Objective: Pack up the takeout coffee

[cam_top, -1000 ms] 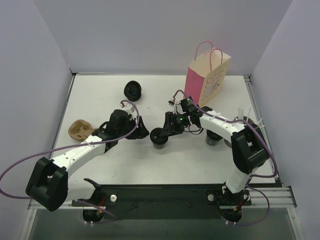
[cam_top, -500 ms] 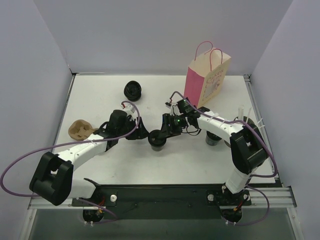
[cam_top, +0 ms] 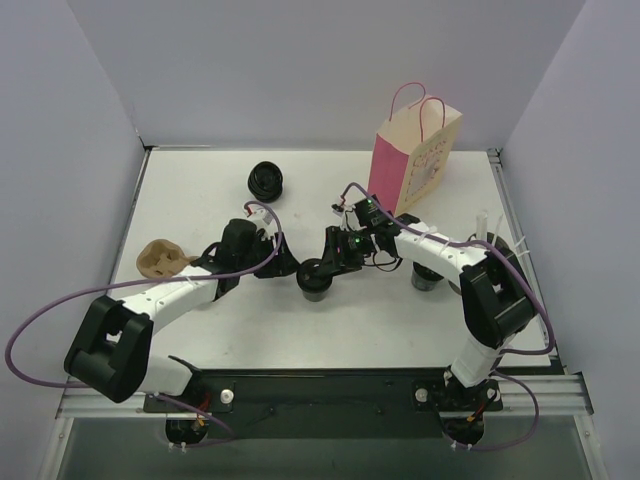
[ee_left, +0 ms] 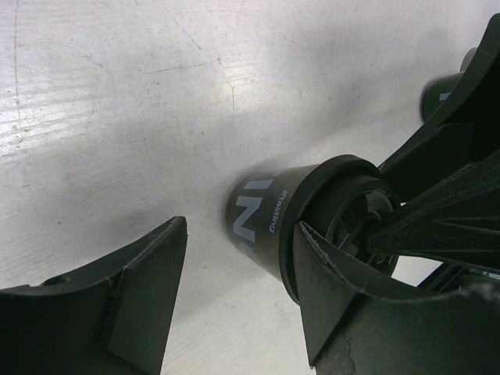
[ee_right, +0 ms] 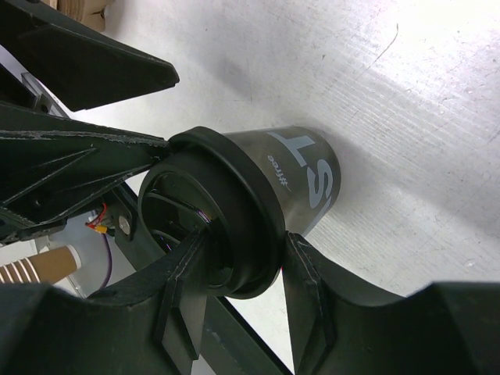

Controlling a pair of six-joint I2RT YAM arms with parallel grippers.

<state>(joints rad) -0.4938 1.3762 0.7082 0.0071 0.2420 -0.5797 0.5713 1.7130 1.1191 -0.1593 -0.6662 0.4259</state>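
Note:
A small black takeout coffee cup (cam_top: 314, 280) with a black lid stands on the white table near the middle. My right gripper (cam_top: 327, 266) is shut on its lid rim, one finger on the lid top and the other outside the rim (ee_right: 242, 250). From the left, my left gripper (cam_top: 286, 263) is open. Its right finger (ee_left: 351, 305) lies along the lid and its left finger (ee_left: 148, 297) stands clear of the cup wall (ee_left: 262, 223). A second black cup (cam_top: 428, 277) sits under my right forearm. The pink paper bag (cam_top: 408, 158) stands upright at the back right.
A short ribbed black stack (cam_top: 265, 181) lies at the back left. A tan moulded piece (cam_top: 160, 259) sits beside my left forearm. White sticks (cam_top: 483, 222) poke up behind my right elbow. Grey walls close in the table on three sides.
My left gripper has moved down at the cup, and its jaws have narrowed a little. The right gripper and the cup have shifted slightly left.

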